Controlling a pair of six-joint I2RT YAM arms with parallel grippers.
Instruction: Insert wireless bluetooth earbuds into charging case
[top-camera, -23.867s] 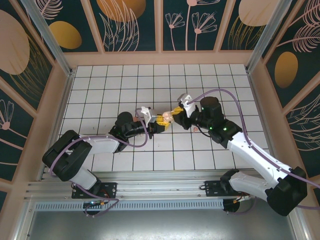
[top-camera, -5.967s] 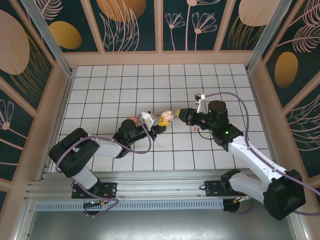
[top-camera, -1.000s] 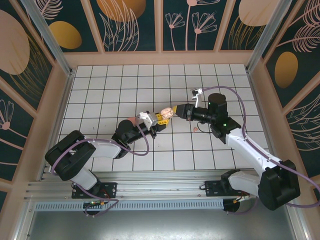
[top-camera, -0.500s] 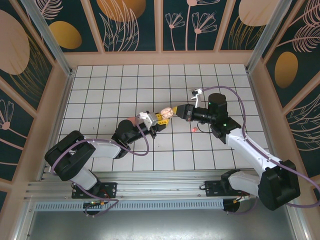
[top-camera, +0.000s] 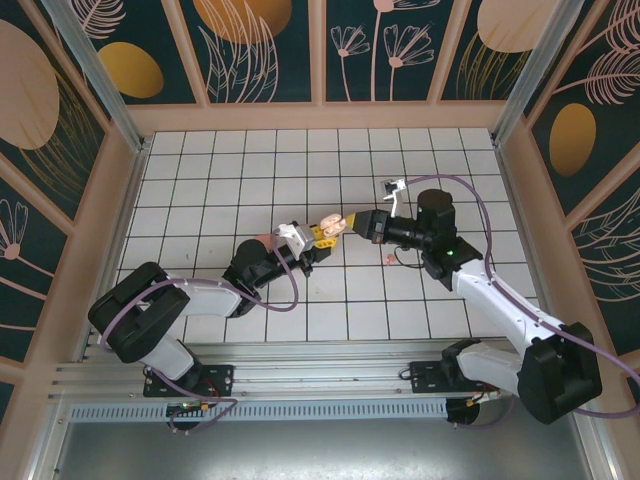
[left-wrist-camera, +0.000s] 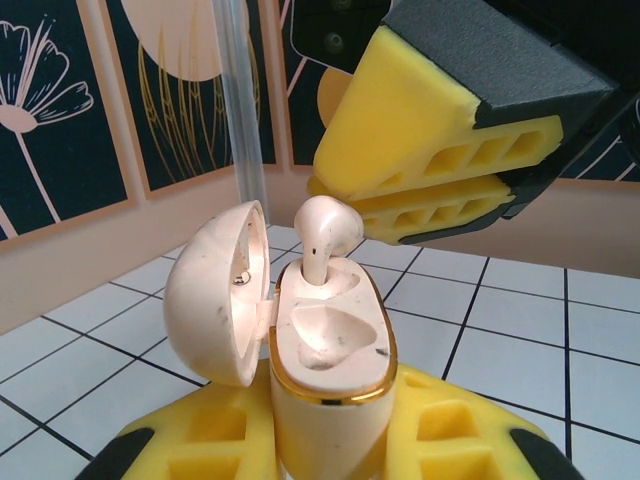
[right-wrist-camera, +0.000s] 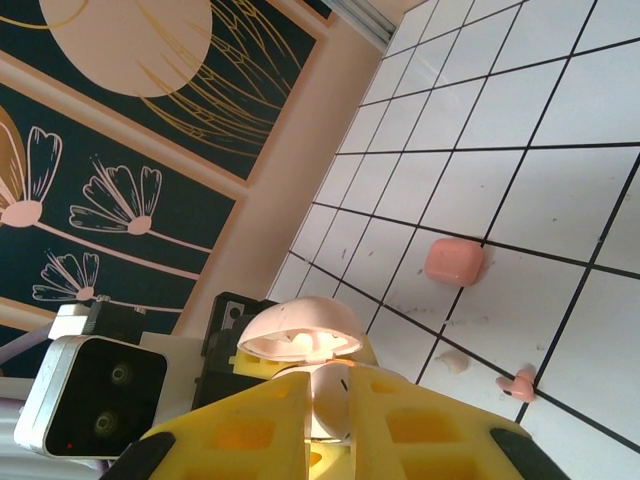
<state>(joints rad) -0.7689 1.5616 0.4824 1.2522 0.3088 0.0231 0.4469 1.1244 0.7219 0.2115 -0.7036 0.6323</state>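
Note:
My left gripper (left-wrist-camera: 325, 435) is shut on the cream, gold-rimmed charging case (left-wrist-camera: 325, 400) and holds it upright with its lid (left-wrist-camera: 215, 295) swung open. The case (top-camera: 333, 226) hangs above the tiles mid-table. A pale beige earbud (left-wrist-camera: 325, 225) stands with its stem in the far socket. The near socket (left-wrist-camera: 325, 335) is bare. My right gripper (right-wrist-camera: 335, 420) is at that earbud (right-wrist-camera: 335, 395), its yellow fingers (left-wrist-camera: 440, 150) right over the case. On the tiles lie a pinkish-red earbud (right-wrist-camera: 520, 383) and another pale earbud (right-wrist-camera: 452, 362).
A closed pink case (right-wrist-camera: 455, 262) lies on the white tiled floor (top-camera: 220, 170), beside the left arm (top-camera: 263, 240). The pinkish-red earbud (top-camera: 387, 259) lies under the right arm. Patterned walls (top-camera: 320, 50) ring the floor, with open tiles toward the back.
Six seconds ago my right gripper stood apart to the right of the case; now its tip is at the open case. Over the last second almost nothing has moved.

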